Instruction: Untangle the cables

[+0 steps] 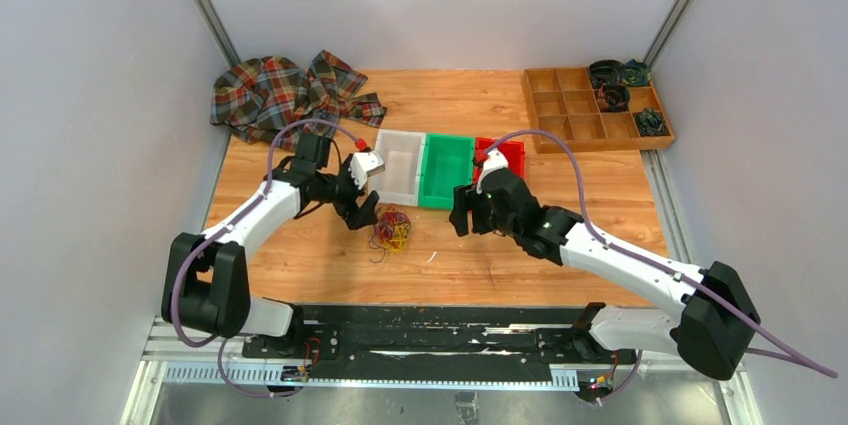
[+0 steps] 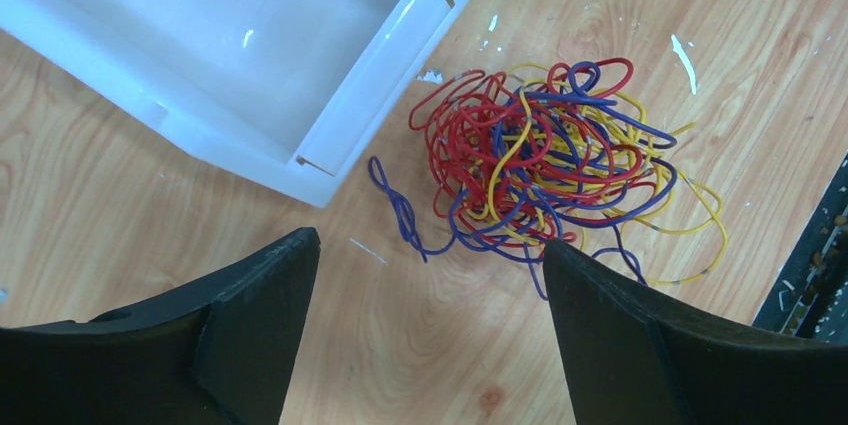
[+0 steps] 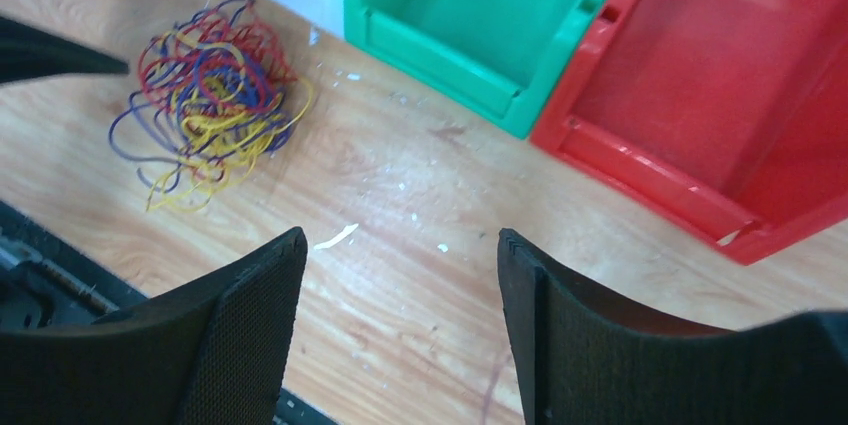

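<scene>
The left gripper (image 2: pixel 428 245) has its fingers spread wide and holds nothing. The tangle of red, purple and yellow cables (image 2: pixel 555 170) lies on the wooden table (image 2: pixel 150 235) just beyond its fingertips, beside the white bin (image 2: pixel 380 95). The right gripper (image 3: pixel 400 240) is also wide and empty. From there the tangle lies well off past the finger on the wrist view's left, with the green bin (image 3: pixel 440 55) and red bin (image 3: pixel 640 165) ahead.

The left arm (image 1: pixel 262 217) and right arm (image 1: pixel 640 270) wear glossy white shells between chunky black joint housings (image 1: pixel 215 290). A thick lilac cable (image 1: pixel 530 132) runs along each, ending at what looks like a small red plug (image 1: pixel 361 144). The left gripper (image 2: pixel 430 240) and right gripper (image 3: pixel 402 235) have broad matte black wedge fingers (image 3: pixel 240 345), the right's finely textured.
</scene>
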Controlling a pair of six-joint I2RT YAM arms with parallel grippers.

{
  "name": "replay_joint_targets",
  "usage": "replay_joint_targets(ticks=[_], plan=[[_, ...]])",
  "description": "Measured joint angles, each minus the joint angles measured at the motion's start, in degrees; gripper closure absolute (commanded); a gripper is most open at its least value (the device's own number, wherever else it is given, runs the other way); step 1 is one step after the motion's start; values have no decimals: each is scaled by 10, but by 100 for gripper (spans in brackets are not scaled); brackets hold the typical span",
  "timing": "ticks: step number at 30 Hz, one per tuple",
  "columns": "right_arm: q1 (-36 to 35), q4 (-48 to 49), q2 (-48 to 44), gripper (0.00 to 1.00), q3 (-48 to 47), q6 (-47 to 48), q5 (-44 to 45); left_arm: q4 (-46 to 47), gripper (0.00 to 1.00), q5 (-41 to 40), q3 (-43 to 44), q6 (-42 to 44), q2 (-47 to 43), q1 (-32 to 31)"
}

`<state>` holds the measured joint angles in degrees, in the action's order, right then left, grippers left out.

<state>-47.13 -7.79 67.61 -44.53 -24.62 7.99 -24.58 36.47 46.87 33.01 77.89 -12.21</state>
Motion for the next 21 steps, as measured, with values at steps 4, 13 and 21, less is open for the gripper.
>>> replay_joint_targets(ticks=[4, 13, 21], plan=[[-29, -13, -2, 36, 0, -6, -7, -21, 21, 13, 29, 39, 25, -2], [-53, -62, -25, 42, 0, -14, -26, -60, 38, 39, 38, 104, 50, -23], [-56, -75, -44, 49, 0, -20, -35, -68, 86, 41, 39, 113, 60, -35]])
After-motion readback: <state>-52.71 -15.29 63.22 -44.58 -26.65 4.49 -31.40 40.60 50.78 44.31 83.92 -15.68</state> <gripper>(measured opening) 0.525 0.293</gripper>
